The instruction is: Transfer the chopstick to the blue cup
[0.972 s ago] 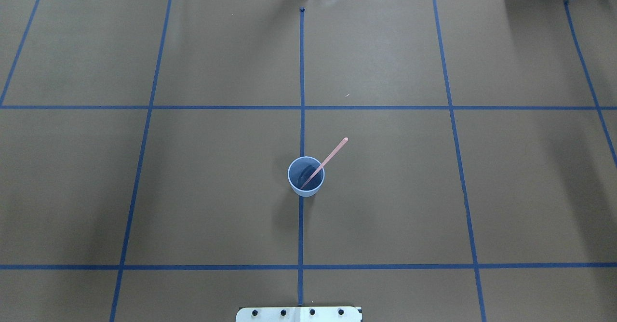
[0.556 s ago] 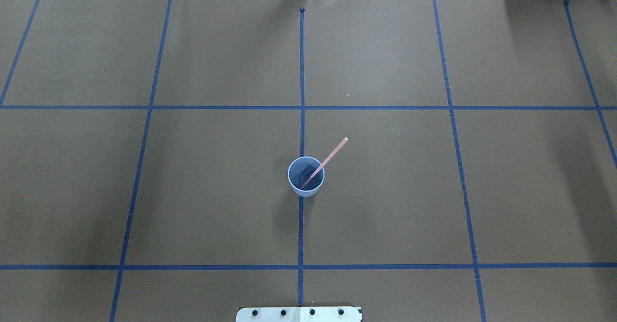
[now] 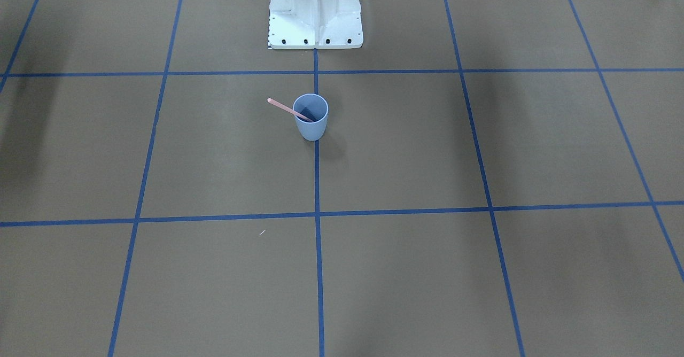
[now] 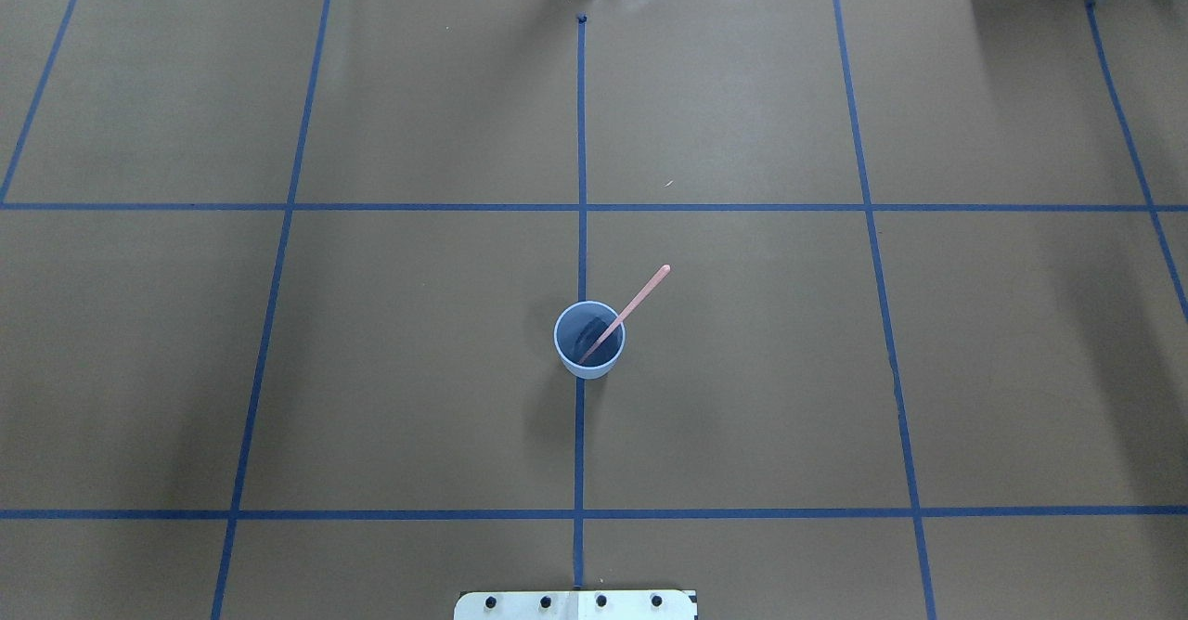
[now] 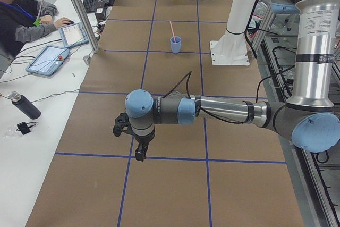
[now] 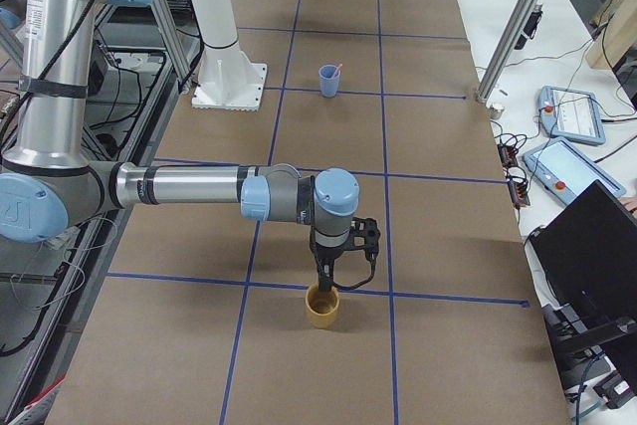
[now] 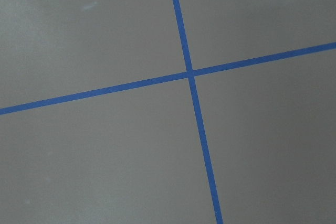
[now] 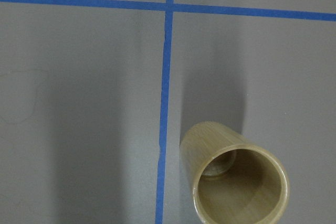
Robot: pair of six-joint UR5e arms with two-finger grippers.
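Chopstick [image 4: 624, 316] stands tilted in the blue cup [image 4: 588, 371] with the left tool [image 5: 139, 154] and right tool [image 6: 324, 281] well apart from it (whether spread or pressed together, I cannot tell).

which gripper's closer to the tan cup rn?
Right. The right gripper hangs just above the tan cup; the left gripper is far off, on the other side of the blue cup.
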